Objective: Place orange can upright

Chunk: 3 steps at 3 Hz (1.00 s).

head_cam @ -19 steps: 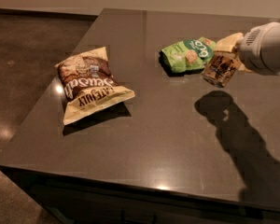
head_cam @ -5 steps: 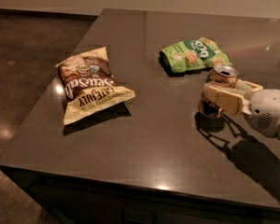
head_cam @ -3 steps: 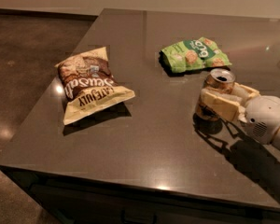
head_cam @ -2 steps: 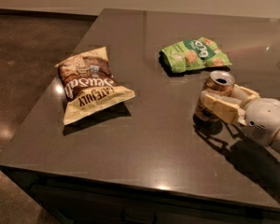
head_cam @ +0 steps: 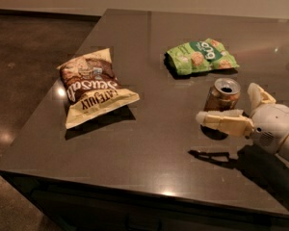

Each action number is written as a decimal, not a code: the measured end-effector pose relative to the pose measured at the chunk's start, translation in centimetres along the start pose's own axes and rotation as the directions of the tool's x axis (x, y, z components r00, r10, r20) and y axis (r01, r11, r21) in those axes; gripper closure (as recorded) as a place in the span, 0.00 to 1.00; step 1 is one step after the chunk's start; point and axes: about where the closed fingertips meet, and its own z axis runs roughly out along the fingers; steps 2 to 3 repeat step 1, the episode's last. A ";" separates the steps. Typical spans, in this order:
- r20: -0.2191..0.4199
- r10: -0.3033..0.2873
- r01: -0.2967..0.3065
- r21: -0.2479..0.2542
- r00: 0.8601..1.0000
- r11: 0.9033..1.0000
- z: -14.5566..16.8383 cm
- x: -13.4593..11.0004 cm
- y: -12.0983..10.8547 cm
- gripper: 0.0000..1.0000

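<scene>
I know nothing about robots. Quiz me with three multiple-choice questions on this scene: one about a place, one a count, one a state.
1. Where is the robot's tool? A) at the can, on the table's right side B) high overhead C) out of sight
2. How many snack bags lie on the table? A) one B) two C) four
3. The can is: A) on its side B) upright C) crushed flat
Answers: 1 A, its fingers sit either side of the can; 2 B, one brown bag, one green bag; 3 B, its silver top faces up.
</scene>
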 end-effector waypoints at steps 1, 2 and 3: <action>0.000 0.000 0.000 0.000 1.000 1.000 0.0 0.0 0.0 0.00; 0.000 0.000 0.000 0.000 1.000 1.000 0.0 0.0 0.0 0.00; 0.000 0.000 0.000 0.000 1.000 1.000 0.0 0.0 0.0 0.00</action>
